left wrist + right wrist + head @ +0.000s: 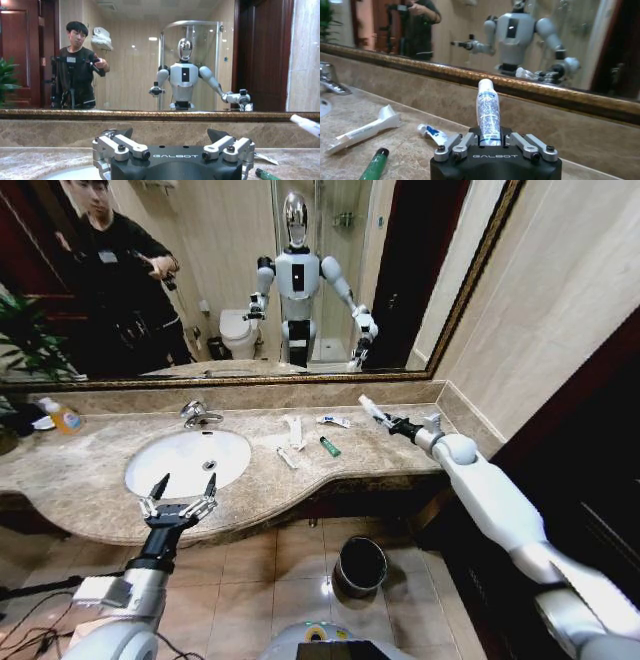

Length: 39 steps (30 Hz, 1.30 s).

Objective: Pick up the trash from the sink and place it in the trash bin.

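On the tiled floor in front of the table stands the round dark trash bin (360, 565) with its shiny metal rim, and above the table's curved front edge the left hand (180, 492) hangs released, its dark-tipped fingers spread over the marble just before the oval white sink (187, 461). Farther in, at the middle of the beige-brown marble table (90, 505), lie the long flat white wrappers (294, 431), a short green tube (329, 446) and a small white tube (334, 421), apart from each other. Near the back right corner the right hand (385, 421) is clenched on a slim white tube (487, 114) with blue print, lifted above the table, and behind runs the marble ledge under the gold-framed mirror (300, 280).
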{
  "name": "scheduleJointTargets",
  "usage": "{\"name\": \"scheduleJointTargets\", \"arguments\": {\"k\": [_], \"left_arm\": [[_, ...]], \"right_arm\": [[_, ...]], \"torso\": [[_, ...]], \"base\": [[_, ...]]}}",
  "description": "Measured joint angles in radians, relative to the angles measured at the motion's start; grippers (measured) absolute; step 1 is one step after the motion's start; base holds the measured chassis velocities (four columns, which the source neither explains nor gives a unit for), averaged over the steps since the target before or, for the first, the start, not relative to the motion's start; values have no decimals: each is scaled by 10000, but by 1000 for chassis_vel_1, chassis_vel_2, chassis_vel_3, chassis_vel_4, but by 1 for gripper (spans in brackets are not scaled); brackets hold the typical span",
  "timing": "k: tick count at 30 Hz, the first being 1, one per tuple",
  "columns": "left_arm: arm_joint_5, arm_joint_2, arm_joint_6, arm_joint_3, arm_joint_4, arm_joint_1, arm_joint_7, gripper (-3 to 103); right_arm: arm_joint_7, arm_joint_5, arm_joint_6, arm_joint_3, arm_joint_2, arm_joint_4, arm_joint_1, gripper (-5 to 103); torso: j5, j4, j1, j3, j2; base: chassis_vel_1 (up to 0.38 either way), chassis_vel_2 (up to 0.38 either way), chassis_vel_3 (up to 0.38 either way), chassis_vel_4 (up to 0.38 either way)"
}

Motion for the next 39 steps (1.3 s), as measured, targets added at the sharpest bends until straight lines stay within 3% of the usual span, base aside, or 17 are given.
{"name": "scheduleJointTargets", "arguments": {"k": [5,9,12,13,17,26,34,39], "left_arm": [[0,1,0,0,0,0,2,100],[0,0,0,0,0,0,-1,100],[0,1,-1,0,0,0,0,100],[0,1,0,0,0,0,0,100],[0,1,0,0,0,0,0,100],[-1,1,0,0,0,1,0,100],[0,1,0,0,0,0,0,100],[0,1,0,0,-1,1,0,100]], "right_arm": [[957,209,226,956,-210,1796,-2005,22],[1549,228,371,1406,34,2418,-2777,34],[2088,269,443,1671,249,2774,-3126,31],[2588,322,479,1885,443,3079,-3365,25],[3337,335,499,2299,856,3778,-3872,22],[3865,-30,576,3005,1693,5036,-4963,22],[3714,-1173,1627,3502,2652,5512,-6193,22],[3530,-1528,1995,3684,2898,5569,-6795,22]], "torso": [[4,-4,-2,0,1],[2,-3,-2,0,2],[2,0,-1,0,2],[-2,-1,-1,-1,2],[0,0,-1,0,1],[-2,-1,-1,0,2],[0,-1,0,0,1],[-1,0,0,0,1]], "base": [[0,0,0,0],[0,0,0,0],[0,0,0,0],[0,0,0,0],[0,0,0,0],[0,0,0,0],[0,0,0,0],[0,0,0,0]]}}
